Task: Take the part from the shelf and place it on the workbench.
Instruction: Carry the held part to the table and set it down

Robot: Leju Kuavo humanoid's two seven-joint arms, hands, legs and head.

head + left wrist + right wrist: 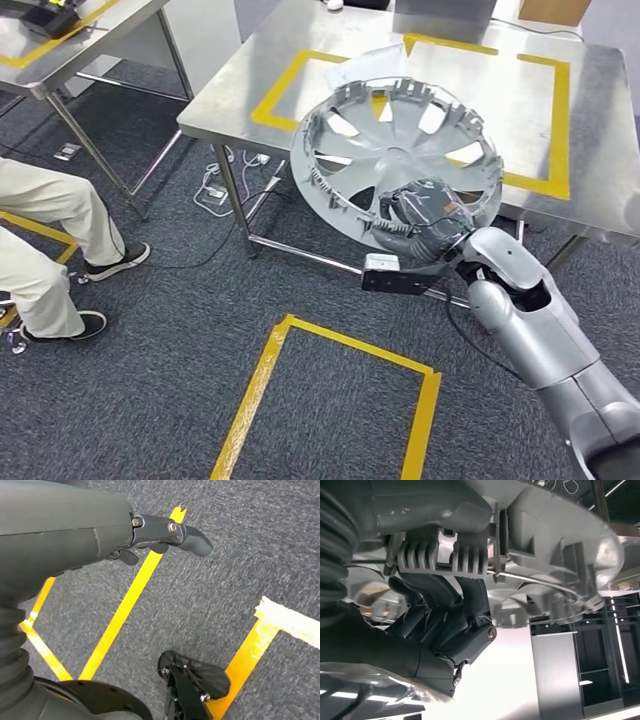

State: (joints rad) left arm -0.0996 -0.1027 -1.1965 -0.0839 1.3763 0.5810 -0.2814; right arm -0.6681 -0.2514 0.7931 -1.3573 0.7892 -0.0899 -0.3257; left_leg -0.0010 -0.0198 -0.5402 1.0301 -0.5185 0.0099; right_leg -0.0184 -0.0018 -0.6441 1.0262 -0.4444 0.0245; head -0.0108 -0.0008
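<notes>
The part is a silver wheel cover (392, 150), seen from its ribbed back side, tilted and held in the air over the near edge of the steel workbench (596, 120). My right hand (417, 222) grips its lower rim, fingers curled around the edge. In the right wrist view the dark fingers (444, 615) wrap the cover's clipped rim (531, 555) from beneath. My left hand (166, 535) hangs over the grey carpet, fingers stretched out and holding nothing.
Yellow tape marks a rectangle on the workbench top (558, 130) and a square on the carpet (332, 390). A seated person's legs and shoes (53, 240) are at the left. A second steel table (83, 40) stands at the back left. Cables (226, 180) lie under the bench.
</notes>
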